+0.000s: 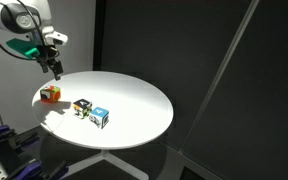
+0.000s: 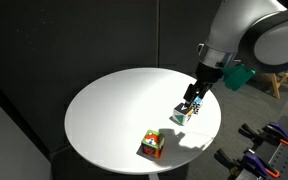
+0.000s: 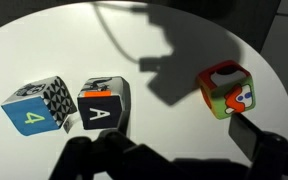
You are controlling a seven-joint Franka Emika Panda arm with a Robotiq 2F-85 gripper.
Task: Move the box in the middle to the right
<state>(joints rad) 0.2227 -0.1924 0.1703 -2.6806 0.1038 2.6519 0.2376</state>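
Observation:
The box (image 1: 82,107) is a small dark cube with white and yellowish patches, the middle one of three cubes in a row on the round white table (image 1: 134,95). In the wrist view the box (image 3: 104,103) shows a white letter A on black. My gripper (image 1: 54,68) hangs above the table behind the row, nearest the orange-red cube, and touches nothing. In the wrist view my gripper (image 3: 169,145) is open and empty, with bare table between the fingers. In an exterior view my gripper (image 2: 194,95) partly covers the box.
An orange-red cube with green (image 1: 50,93) (image 3: 227,88) (image 2: 151,145) sits at one end of the row. A blue-and-white cube (image 1: 101,117) (image 3: 34,108) sits at the other end, close to the box. Dark panels stand on some sides of the table.

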